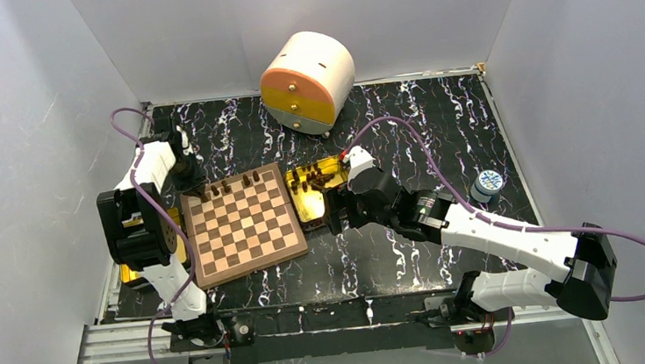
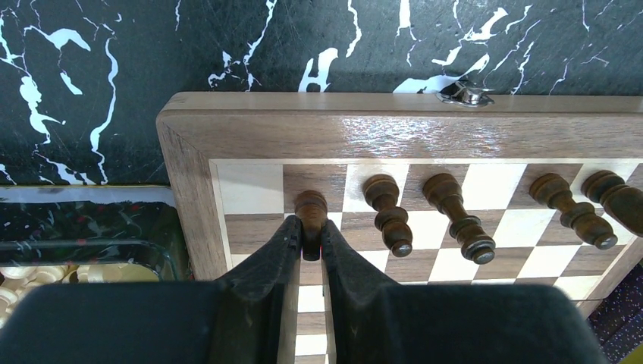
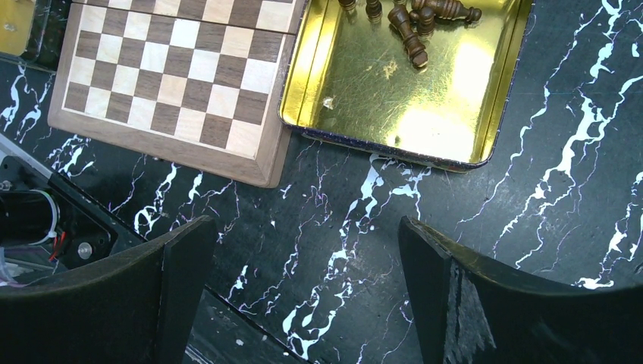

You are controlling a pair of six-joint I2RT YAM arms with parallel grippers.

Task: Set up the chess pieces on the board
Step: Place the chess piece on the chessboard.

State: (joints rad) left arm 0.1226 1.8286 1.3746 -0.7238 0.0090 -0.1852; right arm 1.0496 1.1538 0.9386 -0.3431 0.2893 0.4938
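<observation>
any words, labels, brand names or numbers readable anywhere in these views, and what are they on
No text can be read in any view.
small bottle: blue and white print on its top, too small to read.
board: no letters or numbers visible.
gold tin: no lettering visible.

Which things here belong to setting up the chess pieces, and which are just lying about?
Job: board; dark pieces on it; one piece gripped by left pincer; gold tin with more pieces.
Lying about: orange-and-white drawer box; bottle.
</observation>
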